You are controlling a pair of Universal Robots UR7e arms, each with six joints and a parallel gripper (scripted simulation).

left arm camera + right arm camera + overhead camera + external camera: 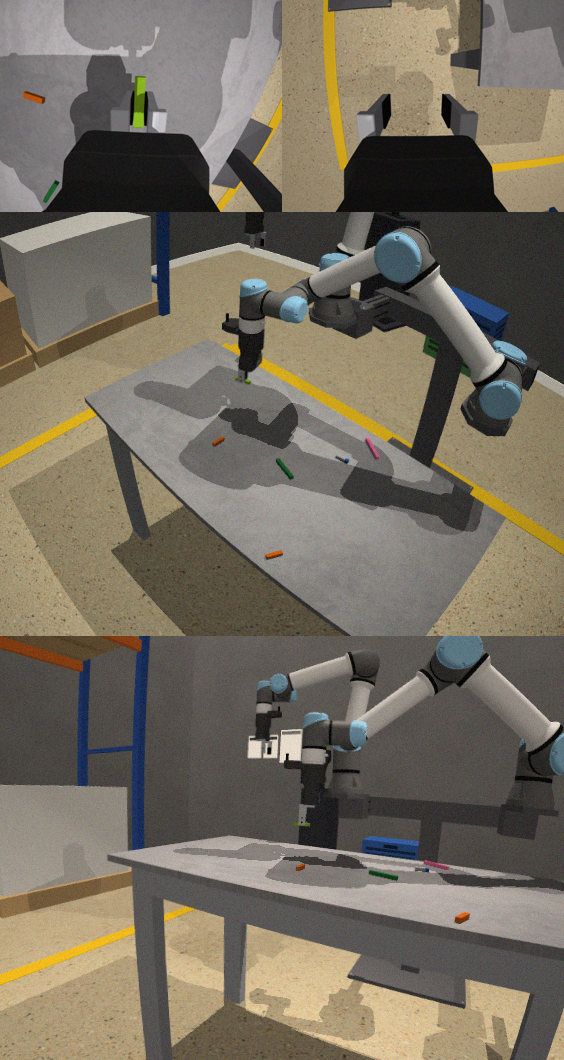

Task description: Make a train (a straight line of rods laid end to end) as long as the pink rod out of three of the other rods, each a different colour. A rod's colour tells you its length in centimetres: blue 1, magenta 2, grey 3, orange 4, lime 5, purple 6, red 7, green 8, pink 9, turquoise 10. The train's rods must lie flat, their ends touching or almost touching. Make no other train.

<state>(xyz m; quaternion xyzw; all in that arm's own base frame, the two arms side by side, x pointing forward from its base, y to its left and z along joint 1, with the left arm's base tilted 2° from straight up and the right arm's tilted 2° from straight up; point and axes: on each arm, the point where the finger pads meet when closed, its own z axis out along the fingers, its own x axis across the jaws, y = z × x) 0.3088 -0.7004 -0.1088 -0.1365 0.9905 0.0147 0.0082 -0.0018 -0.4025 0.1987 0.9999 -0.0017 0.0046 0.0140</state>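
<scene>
Above a grey table (300, 522) (250, 866) (182, 56) (520, 59), left gripper (242, 378) (303, 823) (139, 109) gripping a lime rod (248, 382) (307, 824) (139, 85), its long axis lying level, right gripper (257, 243) (267, 752) (416, 111) hanging open over speckled floor (115, 342) (280, 956) (409, 45).

lime rod (247, 382) (139, 102) in left hand (242, 376) (302, 820) (139, 102), pink (372, 448) (436, 865), green (284, 468) (383, 875), two orange (274, 554) (462, 918) (33, 97), grey (340, 457) (420, 869), blue (346, 460) (427, 870) rods flat on table

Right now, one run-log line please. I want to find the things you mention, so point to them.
left end effector (242, 378) (302, 822) (139, 109): shut on lime rod (248, 382) (302, 824) (139, 86), above table (320, 522) (240, 871) (182, 68) (520, 56) | right end effector (257, 243) (267, 750) (416, 110): open, off table | blue rod (346, 460) (427, 870), grey rod (340, 457) (420, 869): end to end | train: unfinished

Warehouse-like workspace, blue rack upright (163, 264) (140, 746), yellow floor line (320, 394) (75, 954) (276, 120) (330, 68), loaded wooden pallet (95, 332) (65, 895)
</scene>
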